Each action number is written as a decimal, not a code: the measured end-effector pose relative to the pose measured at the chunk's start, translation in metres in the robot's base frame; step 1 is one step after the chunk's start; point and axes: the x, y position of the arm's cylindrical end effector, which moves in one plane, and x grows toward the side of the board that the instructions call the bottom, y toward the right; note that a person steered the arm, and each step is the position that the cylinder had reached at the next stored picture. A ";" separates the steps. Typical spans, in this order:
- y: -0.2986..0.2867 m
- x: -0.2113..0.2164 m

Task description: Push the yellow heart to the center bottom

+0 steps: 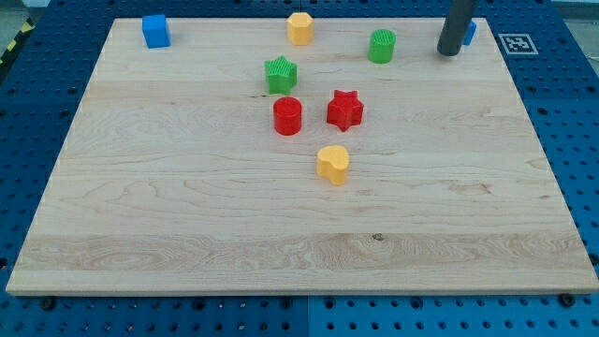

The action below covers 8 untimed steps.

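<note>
The yellow heart (332, 164) lies near the middle of the wooden board (187, 215), just below the red blocks. My tip (449, 51) is at the board's top right, far from the heart, up and to its right. It stands against a blue block (469, 34) that is mostly hidden behind the rod.
A red cylinder (287, 116) and a red star (344, 109) sit just above the heart. A green star (280, 75) is above them, a green cylinder (382, 46) is left of my tip, a yellow hexagon (299, 28) is at top centre, and a blue cube (155, 31) is at top left.
</note>
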 end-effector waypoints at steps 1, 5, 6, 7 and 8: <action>0.000 0.000; -0.034 0.237; -0.098 0.263; -0.114 0.262; -0.114 0.252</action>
